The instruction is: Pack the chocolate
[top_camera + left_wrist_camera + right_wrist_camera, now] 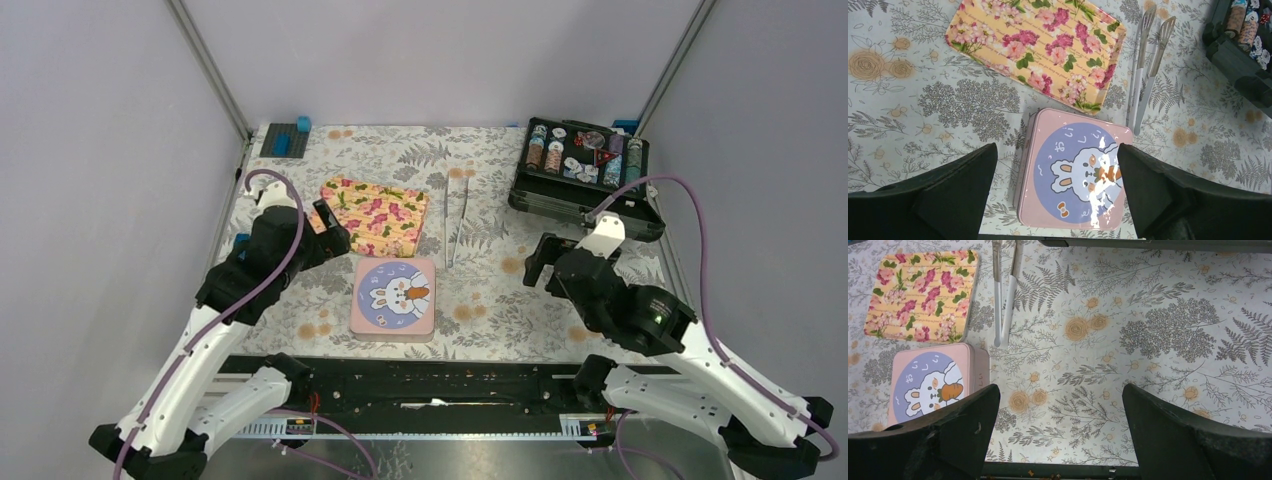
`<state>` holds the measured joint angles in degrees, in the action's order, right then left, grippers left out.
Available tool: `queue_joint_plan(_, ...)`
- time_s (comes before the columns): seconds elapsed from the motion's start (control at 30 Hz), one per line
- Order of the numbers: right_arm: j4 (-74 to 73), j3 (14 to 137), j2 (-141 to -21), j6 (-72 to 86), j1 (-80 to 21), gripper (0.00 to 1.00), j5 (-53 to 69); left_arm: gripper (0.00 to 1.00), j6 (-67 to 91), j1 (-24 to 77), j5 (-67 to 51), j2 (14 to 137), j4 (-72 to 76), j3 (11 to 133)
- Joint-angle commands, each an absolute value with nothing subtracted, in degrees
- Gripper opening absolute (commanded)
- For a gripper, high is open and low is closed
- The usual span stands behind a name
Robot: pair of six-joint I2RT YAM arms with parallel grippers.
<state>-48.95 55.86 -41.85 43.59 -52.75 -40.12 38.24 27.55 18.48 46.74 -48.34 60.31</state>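
Note:
No chocolate pieces show in any view. A pink square box (pixel 394 298) with a bunny on its closed lid lies at the near middle of the table. My left gripper (pixel 328 235) is open and empty, just left of and above the box. In the left wrist view the box (pixel 1073 170) lies below and between the open fingers of that gripper (pixel 1055 150). My right gripper (pixel 540 262) is open and empty, to the right of the box. In the right wrist view that gripper (pixel 1060 390) hangs over bare cloth, with the box (pixel 933 385) at the left.
A floral yellow tray (pixel 376 215) lies empty behind the box. Metal tongs (pixel 455 215) lie to its right. A black case (pixel 585 170) of patterned rolls and white flower-shaped pieces stands at the back right. A blue block (pixel 285 138) sits at the back left.

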Motion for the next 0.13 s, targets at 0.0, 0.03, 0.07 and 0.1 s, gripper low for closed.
queue_joint_plan(0.0,-49.16,55.09,-41.89,45.35,-52.39,1.0,-42.65,0.99,39.55,27.5,19.73,46.79,-47.29,60.38)
queue_joint_plan(0.03,-49.19,55.03,-42.02,45.36,-52.38,1.0,-42.56,0.99,39.69,27.51,19.73,46.9,-47.29,60.37)
queue_joint_plan(0.07,-49.17,55.03,-42.22,45.33,-52.38,1.0,-42.47,0.99,39.84,27.51,19.8,46.93,-47.29,60.31)
queue_joint_plan(0.1,-49.14,55.05,-42.27,45.34,-52.4,1.0,-42.47,0.99,39.96,27.51,19.79,46.92,-47.33,60.3)
